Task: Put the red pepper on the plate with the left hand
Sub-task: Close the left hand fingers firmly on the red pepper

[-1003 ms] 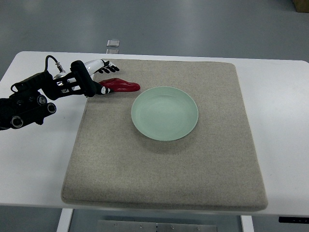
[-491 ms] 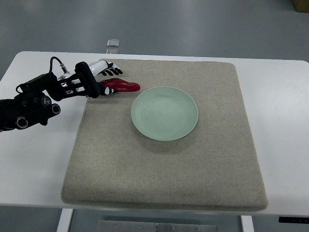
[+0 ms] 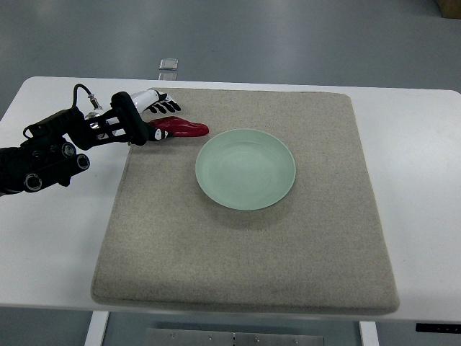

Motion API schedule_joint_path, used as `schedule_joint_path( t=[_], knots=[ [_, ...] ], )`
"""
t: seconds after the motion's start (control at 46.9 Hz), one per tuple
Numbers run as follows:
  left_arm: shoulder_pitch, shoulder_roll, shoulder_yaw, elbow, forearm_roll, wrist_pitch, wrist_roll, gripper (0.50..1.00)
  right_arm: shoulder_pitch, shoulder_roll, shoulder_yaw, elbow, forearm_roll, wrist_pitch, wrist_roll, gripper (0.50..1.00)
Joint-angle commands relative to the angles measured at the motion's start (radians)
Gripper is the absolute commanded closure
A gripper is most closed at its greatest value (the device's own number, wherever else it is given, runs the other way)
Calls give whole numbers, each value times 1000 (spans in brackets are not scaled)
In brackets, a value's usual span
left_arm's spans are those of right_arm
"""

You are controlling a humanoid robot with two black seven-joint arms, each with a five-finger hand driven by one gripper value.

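A red pepper (image 3: 185, 128) lies on the grey mat near its back left corner, pointing right toward a pale green plate (image 3: 245, 169) that is bare. My left hand (image 3: 160, 120) comes in from the left and sits at the pepper's left end. Its black-tipped fingers (image 3: 168, 107) are spread just behind the pepper, and the thumb (image 3: 156, 135) rests at the pepper's front side. The hand is open around that end and does not close on it. The pepper rests flat on the mat. The right hand does not show.
The grey felt mat (image 3: 245, 245) covers most of the white table (image 3: 50, 238). A small clear object (image 3: 168, 65) sits at the table's back edge, behind the left hand. My dark left forearm (image 3: 43, 151) lies over the table's left side.
My left arm has shifted a little to the right, bringing the fingers closer over the pepper's left end. The pepper and the plate have not moved.
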Motion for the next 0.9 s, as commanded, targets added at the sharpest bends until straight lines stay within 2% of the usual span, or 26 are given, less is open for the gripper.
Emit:
schedule_joint_path(
  t=[0.0, 0.491, 0.598, 0.79, 0.875],
  knots=[
    [0, -5, 11, 1, 3, 0, 0, 786, 0, 0, 0, 0, 0, 0, 1, 568],
    [1, -12, 20, 18, 11, 2, -1, 793, 0, 0, 0, 0, 0, 0, 1, 568],
    [0, -12, 20, 18, 11, 2, -1, 806, -1, 0, 0, 0, 0, 0, 1, 568],
    [0, -12, 20, 23, 11, 2, -1, 868, 0, 0, 0, 0, 0, 0, 1, 568],
    [0, -12, 20, 23, 11, 2, -1, 870, 0, 0, 0, 0, 0, 0, -1, 568]
  ],
)
